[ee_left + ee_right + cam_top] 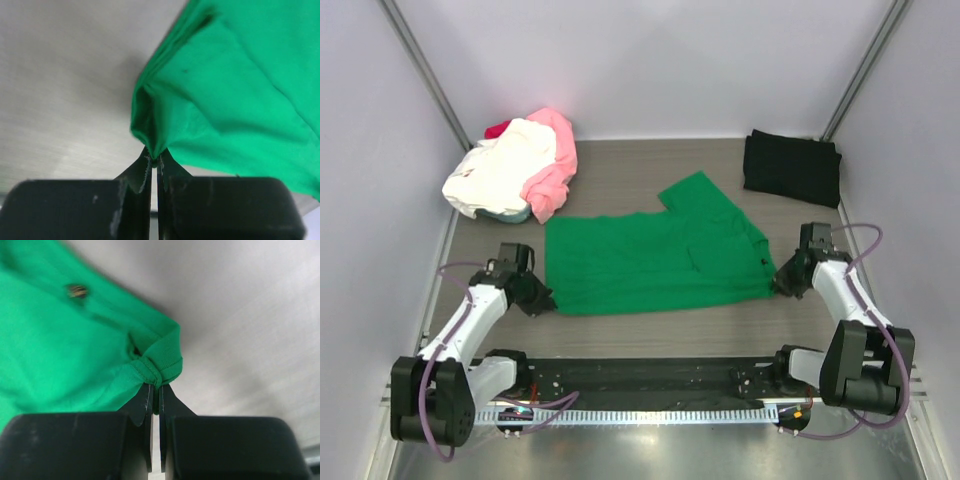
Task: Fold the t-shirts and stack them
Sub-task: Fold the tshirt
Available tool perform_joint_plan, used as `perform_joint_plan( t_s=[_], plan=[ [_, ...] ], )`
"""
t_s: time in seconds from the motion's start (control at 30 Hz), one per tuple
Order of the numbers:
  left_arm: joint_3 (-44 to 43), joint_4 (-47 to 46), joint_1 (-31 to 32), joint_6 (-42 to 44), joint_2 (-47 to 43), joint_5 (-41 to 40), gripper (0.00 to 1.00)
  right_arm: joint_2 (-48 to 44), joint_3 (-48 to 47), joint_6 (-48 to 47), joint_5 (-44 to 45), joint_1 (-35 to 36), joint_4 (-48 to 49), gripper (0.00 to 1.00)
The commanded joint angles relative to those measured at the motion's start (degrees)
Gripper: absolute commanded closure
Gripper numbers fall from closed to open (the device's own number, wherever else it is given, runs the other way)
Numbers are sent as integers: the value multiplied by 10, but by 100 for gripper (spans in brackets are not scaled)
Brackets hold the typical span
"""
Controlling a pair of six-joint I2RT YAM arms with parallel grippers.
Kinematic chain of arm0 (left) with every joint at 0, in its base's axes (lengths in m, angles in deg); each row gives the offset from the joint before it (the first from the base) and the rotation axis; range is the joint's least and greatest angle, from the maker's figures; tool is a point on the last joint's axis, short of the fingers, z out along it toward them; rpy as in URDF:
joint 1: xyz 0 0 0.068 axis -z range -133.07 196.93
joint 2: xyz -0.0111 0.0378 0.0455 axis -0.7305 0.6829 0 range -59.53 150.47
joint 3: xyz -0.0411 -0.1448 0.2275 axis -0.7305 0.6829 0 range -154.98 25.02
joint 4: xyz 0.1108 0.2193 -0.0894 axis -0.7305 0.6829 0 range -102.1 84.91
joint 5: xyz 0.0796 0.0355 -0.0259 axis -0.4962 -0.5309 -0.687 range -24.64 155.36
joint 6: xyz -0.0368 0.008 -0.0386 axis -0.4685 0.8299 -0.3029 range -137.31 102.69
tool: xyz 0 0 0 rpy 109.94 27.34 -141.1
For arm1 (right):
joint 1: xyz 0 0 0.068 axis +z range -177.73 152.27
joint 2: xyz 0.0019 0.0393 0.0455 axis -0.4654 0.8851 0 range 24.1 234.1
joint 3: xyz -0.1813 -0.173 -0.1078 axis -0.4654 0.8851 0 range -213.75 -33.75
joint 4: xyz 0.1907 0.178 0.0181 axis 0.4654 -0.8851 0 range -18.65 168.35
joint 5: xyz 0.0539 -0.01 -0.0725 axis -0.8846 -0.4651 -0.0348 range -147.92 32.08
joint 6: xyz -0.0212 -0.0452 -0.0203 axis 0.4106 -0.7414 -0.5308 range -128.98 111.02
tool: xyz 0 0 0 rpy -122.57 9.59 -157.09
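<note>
Symmetrically, left claw (544, 298) and right claw (778, 284) reach low, each pinching a green t-shirt (650, 255) corner.

Pale walls (650, 60) around grey table (620, 175)

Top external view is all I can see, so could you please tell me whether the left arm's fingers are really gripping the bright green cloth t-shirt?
Observer: Yes. The left wrist view shows the left arm's fingers shut on a bunched corner of the bright green cloth t-shirt, with hardly a gap between them.
Operator: Thank you. And the right side, please?
Observer: In the right wrist view the right arm's fingers are shut on a folded corner with a stitched hem.
Operator: Is there anything on the cloth there?
Observer: A small dark round spot sits further in on the green cloth, too blurred to identify.
</note>
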Motion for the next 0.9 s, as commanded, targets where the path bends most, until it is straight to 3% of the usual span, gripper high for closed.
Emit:
perform_joint_plan(
  t_s=[0.0,0.13,0.27,0.3,0.33,0.4,0.5,0.63,0.73,0.87],
  plan=[
    [32,-9,1,-37,-39,53,100,-58,44,70,-29,-11,16,99],
    [34,6,8,-53,-63,63,99,-96,100,120,-35,-12,22,97],
    [49,22,8,-74,-110,86,90,-121,134,135,-35,-12,25,84],
    [61,25,9,-81,-123,95,85,-127,139,136,-32,-13,25,61],
    [63,29,9,-92,-155,103,72,-140,150,137,-30,-13,24,49],
    [54,43,9,-96,-186,111,63,-159,153,141,-25,-12,21,23],
    [7,62,9,-62,-222,104,59,-202,129,121,-12,-13,5,18],
    [-153,142,9,45,-187,39,50,-229,40,60,-43,-12,32,18],
    [-206,179,9,120,-145,-12,48,-161,-41,28,-68,8,45,17],
    [-204,145,9,158,-125,-63,48,12,-178,-38,-26,139,63,11]
  ],
)
